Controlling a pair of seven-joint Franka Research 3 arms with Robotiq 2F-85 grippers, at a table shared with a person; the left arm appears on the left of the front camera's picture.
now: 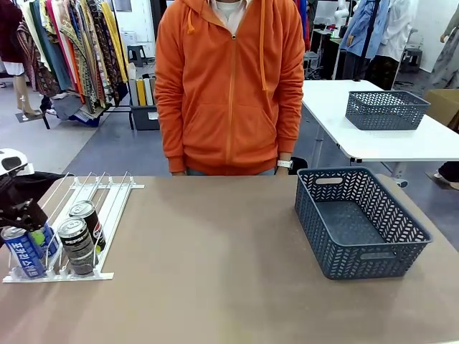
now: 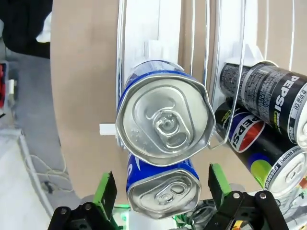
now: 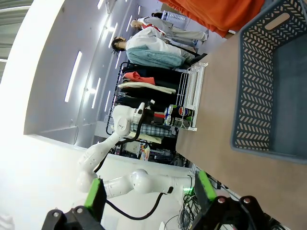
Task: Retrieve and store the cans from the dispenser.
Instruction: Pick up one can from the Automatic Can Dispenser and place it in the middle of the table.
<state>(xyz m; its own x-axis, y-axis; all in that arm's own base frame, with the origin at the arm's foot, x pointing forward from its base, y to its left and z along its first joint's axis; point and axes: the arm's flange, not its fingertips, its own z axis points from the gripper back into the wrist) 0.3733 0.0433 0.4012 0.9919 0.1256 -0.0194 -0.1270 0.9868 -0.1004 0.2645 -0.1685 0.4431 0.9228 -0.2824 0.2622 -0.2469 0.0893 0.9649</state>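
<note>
The white dispenser (image 1: 107, 208) lies at the table's left, with cans at its low end. Two blue cans (image 1: 26, 252) lie in the leftmost lane and two black cans (image 1: 77, 246) in the lanes beside it. My left gripper (image 1: 27, 221) hangs over the blue cans. In the left wrist view the left gripper (image 2: 160, 186) is open, its green pads (image 2: 106, 189) either side of the nearer blue can (image 2: 163, 190); a second blue can (image 2: 165, 120) lies behind it and the black cans (image 2: 273, 96) to the right. My right gripper (image 3: 148, 194) is open and holds nothing, off the table's edge.
A dark grey mesh basket (image 1: 358, 222) stands on the table's right side, also seen in the right wrist view (image 3: 254, 96). A person in an orange hoodie (image 1: 229, 86) stands at the far edge. Another basket (image 1: 387, 109) sits on a white table behind.
</note>
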